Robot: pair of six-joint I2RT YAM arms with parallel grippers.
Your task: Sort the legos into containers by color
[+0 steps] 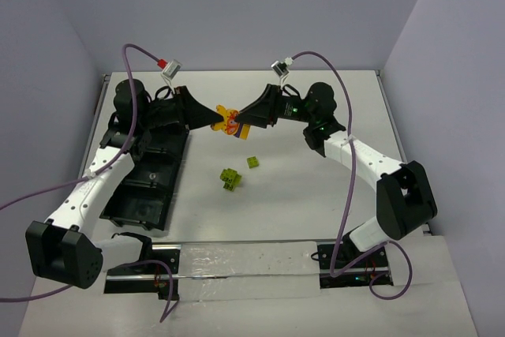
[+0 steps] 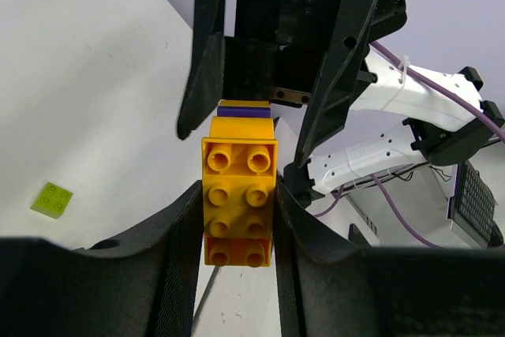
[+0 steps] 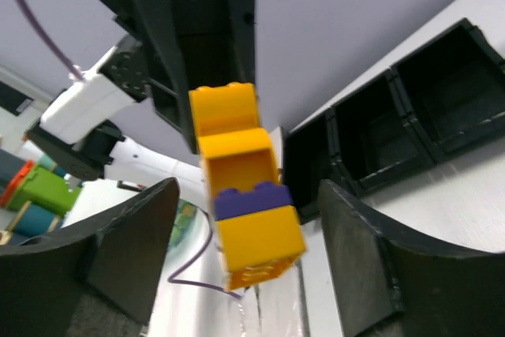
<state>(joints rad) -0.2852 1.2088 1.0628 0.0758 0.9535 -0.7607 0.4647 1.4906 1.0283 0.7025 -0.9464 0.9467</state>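
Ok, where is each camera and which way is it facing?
Top external: above and behind the bases, looking down on the table; both arms show.
Left wrist: looks along the left fingers clamping the brick stack; right fingers beyond.
Right wrist: looks between its open fingers at the stack, tray behind.
Shared: both wrists see the stack.

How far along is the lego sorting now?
Done: nothing; visible tray compartments look empty. In hand: left gripper clamps an orange-yellow stack containing a purple brick; open right gripper flanks its far end. Left: split it, bin everything, including the loose green legos.
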